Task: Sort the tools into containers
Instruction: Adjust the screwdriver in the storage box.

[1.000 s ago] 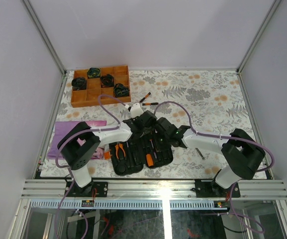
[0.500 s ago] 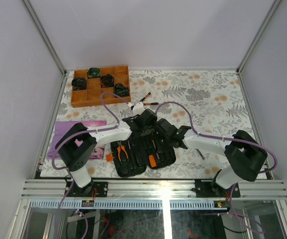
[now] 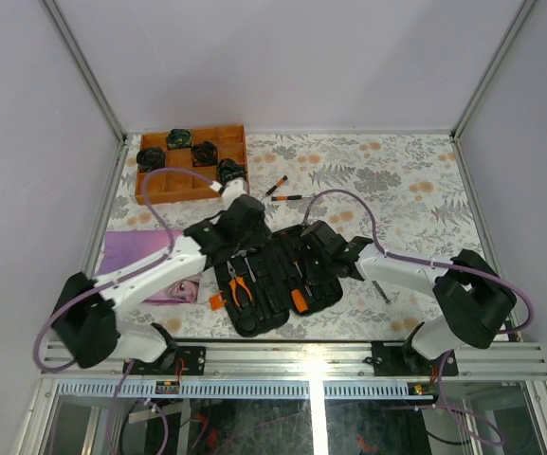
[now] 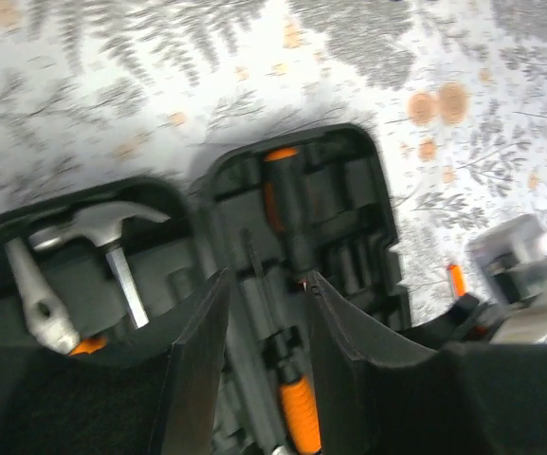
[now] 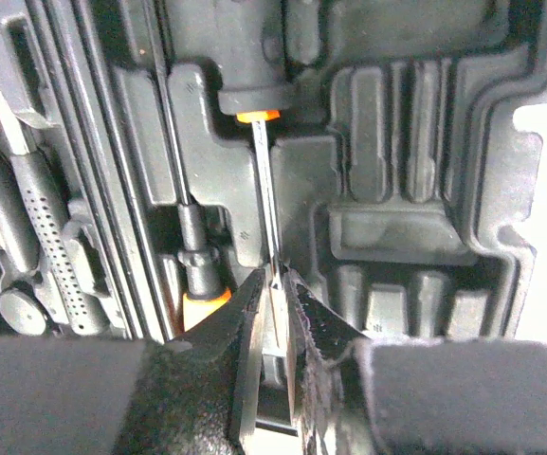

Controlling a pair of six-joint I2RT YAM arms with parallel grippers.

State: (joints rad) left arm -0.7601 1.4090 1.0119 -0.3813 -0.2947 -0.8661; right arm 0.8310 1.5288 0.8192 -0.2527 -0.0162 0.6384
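Observation:
The black tool case point(image 3: 254, 322) lies open in front of both arms. Orange-handled pliers point(image 3: 239, 289) and an orange-handled screwdriver point(image 3: 299, 300) rest in its slots. My left gripper point(image 4: 268, 284) hovers open over the case point(image 4: 349, 190), above a slotted screwdriver point(image 4: 287, 204); a steel hammer point(image 4: 93, 232) lies in the left half. My right gripper point(image 5: 278, 280) has its jaws slightly parted around the thin shaft of a screwdriver point(image 5: 265, 190) lying in its moulded slot. Two loose screwdrivers point(image 3: 275, 187) lie on the table behind the case.
A brown wooden tray point(image 3: 159, 185) with several dark round items stands at the back left. A purple cloth point(image 3: 136, 256) lies left of the case. A small dark bit point(image 3: 382, 292) lies on the floral tablecloth to the case's right.
My left arm has swung out to the left and its gripper has drawn back toward the case's rear left, opening wider. My right gripper's jaws have parted a little around the shaft.

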